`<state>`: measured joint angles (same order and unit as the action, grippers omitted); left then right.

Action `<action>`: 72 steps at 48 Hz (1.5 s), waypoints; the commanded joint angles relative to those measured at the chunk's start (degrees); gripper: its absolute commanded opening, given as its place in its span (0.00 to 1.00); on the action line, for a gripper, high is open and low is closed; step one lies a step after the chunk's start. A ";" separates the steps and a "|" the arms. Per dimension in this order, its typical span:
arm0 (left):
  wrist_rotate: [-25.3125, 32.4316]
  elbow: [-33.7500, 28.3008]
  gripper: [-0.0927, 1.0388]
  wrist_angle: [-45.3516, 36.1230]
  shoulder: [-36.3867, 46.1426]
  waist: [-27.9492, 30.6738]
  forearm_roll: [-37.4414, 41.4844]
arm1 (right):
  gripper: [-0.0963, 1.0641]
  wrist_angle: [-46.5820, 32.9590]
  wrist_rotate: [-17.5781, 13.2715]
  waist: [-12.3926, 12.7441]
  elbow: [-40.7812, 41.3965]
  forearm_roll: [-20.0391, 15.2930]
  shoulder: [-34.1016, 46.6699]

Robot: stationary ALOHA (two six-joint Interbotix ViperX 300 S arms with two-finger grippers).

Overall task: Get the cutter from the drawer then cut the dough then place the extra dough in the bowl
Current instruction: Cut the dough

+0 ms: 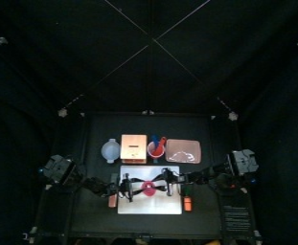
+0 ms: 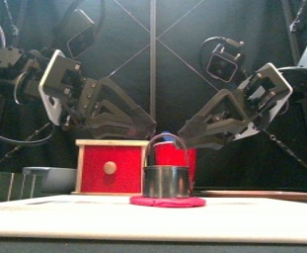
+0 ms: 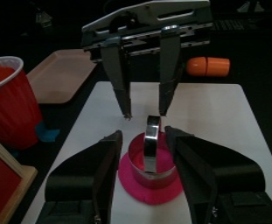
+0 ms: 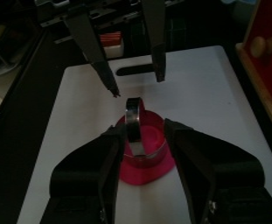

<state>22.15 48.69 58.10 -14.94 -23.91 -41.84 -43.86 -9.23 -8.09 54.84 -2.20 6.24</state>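
Visible between the jaws in wrist views, the cutter [image 2: 169,180] is seen upright on the dough [image 2: 168,202] on the board [image 3: 226,131], handle arched upward. The left end effector [image 3: 145,134] and right end effector [image 4: 144,131] are spread open astride it.

top looks down, front level — both wrists share the cutter [image 3: 153,147].

Round metal cutter [image 2: 168,180] upright on flat pink dough [image 2: 168,202].
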 commanded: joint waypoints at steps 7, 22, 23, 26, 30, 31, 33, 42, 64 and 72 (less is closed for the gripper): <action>-0.09 -0.97 0.79 -1.49 -0.35 0.18 1.58 | 0.75 2.02 0.26 -2.02 -1.05 -3.08 -0.88; -0.44 -1.14 0.79 -3.52 -0.70 2.55 3.69 | 0.74 2.72 0.44 -1.93 -1.58 -4.39 0.18; -0.44 -1.23 0.79 -3.87 -0.70 2.81 4.04 | 0.74 2.72 0.35 -1.85 -1.67 -4.39 0.26; -0.62 -1.49 0.79 -5.80 -0.70 3.52 4.83 | 0.74 2.72 0.44 -1.85 -2.02 -4.39 0.88; -0.97 -1.93 0.79 -7.73 -0.70 4.31 5.54 | 0.74 2.90 0.44 -1.85 -2.46 -4.39 1.41; -1.05 -1.93 0.79 -8.00 -0.70 4.48 5.80 | 0.74 2.90 0.44 -1.85 -2.64 -4.39 1.49; -1.14 -2.11 0.79 -8.70 -0.62 4.57 6.42 | 0.74 3.08 0.44 -1.85 -2.72 -4.39 1.76; -1.49 -2.20 0.75 -9.76 -0.62 4.66 7.73 | 0.74 3.87 0.35 -1.85 -3.25 -4.39 1.93; -1.23 -1.76 0.50 -13.89 -0.70 4.66 8.35 | 0.58 6.86 0.44 -1.76 -3.87 -4.13 1.93; -1.23 -1.76 0.49 -18.02 -0.62 4.31 9.05 | 0.53 8.88 0.44 -1.67 -4.22 -4.04 1.93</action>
<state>20.74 47.29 42.54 -16.00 -19.34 -33.40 -35.60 -8.53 -9.84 51.42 -6.24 9.05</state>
